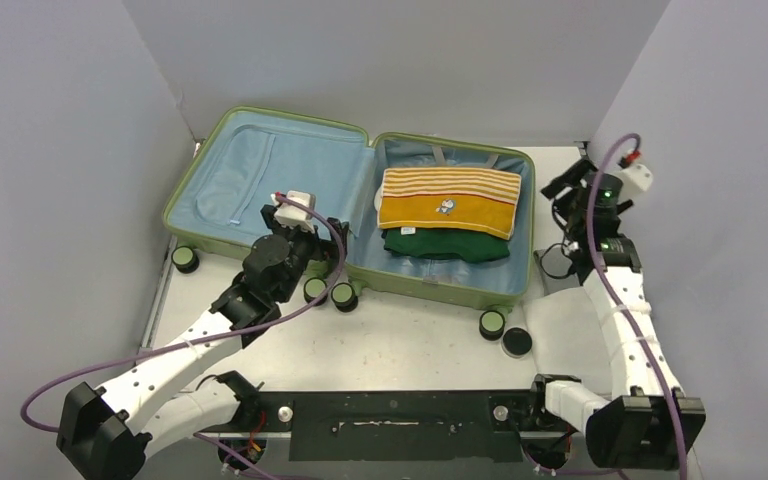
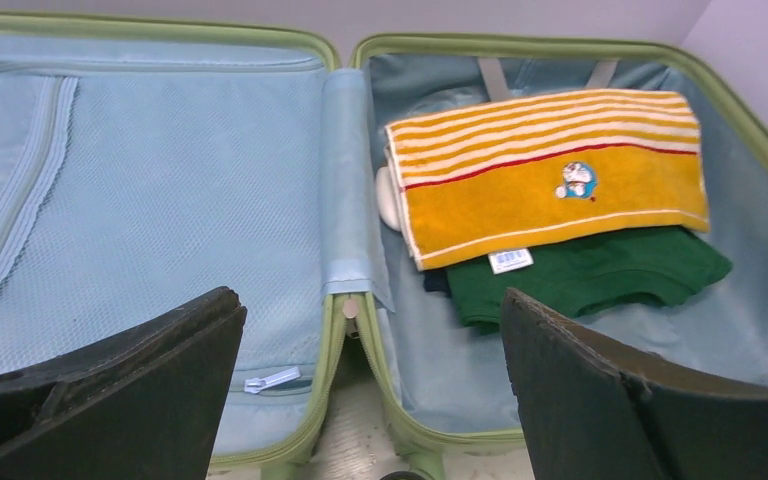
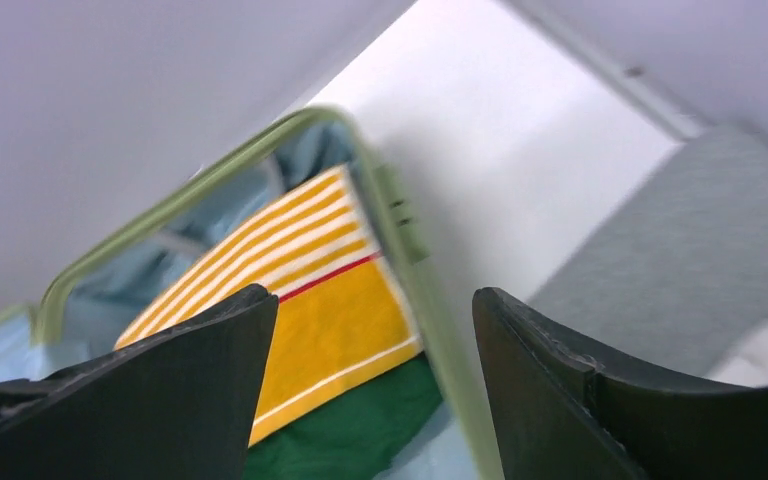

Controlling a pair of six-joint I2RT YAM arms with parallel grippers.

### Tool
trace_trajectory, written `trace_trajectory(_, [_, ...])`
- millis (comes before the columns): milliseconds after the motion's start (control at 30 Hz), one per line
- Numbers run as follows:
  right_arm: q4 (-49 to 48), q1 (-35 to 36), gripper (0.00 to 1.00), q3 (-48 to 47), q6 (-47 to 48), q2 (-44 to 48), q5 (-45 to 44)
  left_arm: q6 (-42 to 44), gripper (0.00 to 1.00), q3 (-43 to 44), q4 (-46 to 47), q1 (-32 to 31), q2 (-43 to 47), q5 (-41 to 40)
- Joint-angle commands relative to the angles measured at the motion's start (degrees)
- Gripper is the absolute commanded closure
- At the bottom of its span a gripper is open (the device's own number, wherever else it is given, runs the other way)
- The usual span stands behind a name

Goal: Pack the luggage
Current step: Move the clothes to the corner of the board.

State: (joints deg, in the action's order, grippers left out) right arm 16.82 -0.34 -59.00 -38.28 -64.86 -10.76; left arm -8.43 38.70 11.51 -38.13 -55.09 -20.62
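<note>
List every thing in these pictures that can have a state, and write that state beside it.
luggage, open, both halves lying flat.
striped towel, folded, lying on the green garment in the right half.
green garment, folded, partly covered by the towel.
left claw, open, holding nothing.
right claw, open, holding nothing.

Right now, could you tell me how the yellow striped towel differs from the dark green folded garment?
The yellow striped towel lies on top; the dark green folded garment sits beneath, partly covered. The towel has stripes, a cartoon emblem and a white tag; the garment looks plain. Both lie folded in the right half of the light-green hard-shell suitcase.
</note>
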Motion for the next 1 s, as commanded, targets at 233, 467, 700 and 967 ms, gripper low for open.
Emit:
trace_trajectory(233, [19.05,-9.52,0.24,13.56,0.15,10.44,-7.22,2.54,0.03,1.48,3.86,-9.88,4.64,-6.59])
trace_trajectory(467, [22.21,-8.23,0.19,16.07,-3.88,15.49,-9.03,2.66,0.03,1.72,3.42,-11.56,3.49,-7.61])
trace_trajectory(700, [10.83,-8.54,0.17,17.43,2.12,6.89,-2.43,2.68,0.03,1.98,2.85,-12.56,1.4,-7.31])
trace_trajectory(967, [0.32,-8.36,0.21,19.54,8.61,-0.63,3.56,3.28,0.03,2.17,2.44,-12.55,-0.3,-7.59])
